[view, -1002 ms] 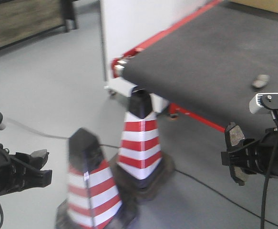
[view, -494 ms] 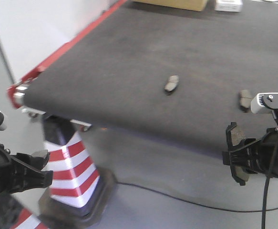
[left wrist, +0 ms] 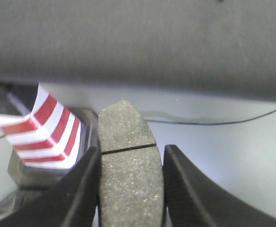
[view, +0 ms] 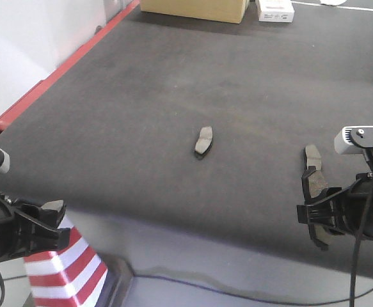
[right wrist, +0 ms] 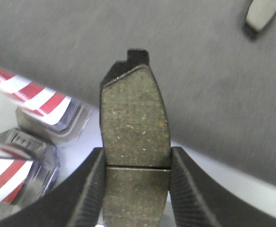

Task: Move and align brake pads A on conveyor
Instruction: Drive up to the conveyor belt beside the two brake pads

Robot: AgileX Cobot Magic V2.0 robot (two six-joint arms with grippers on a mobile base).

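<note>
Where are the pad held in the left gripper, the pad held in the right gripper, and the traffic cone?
Left-held pad (left wrist: 128,165), left wrist view, on its groove.
Right-held pad (right wrist: 135,127), right wrist view, on its face.
Traffic cone (view: 68,268), front view, striped side.

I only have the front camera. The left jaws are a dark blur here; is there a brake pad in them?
Observer: Yes. The left wrist camera shows the left gripper shut on the left pad, its groove level with the jaw tips.
Operator: And the right side?
Observer: The right gripper clamps the right pad by its long edges, its upper half sticking out past the jaws.
Operator: Left pad over the belt yet?
Observer: Not yet: the conveyor edge lies ahead, a striped cone beside it.
</note>
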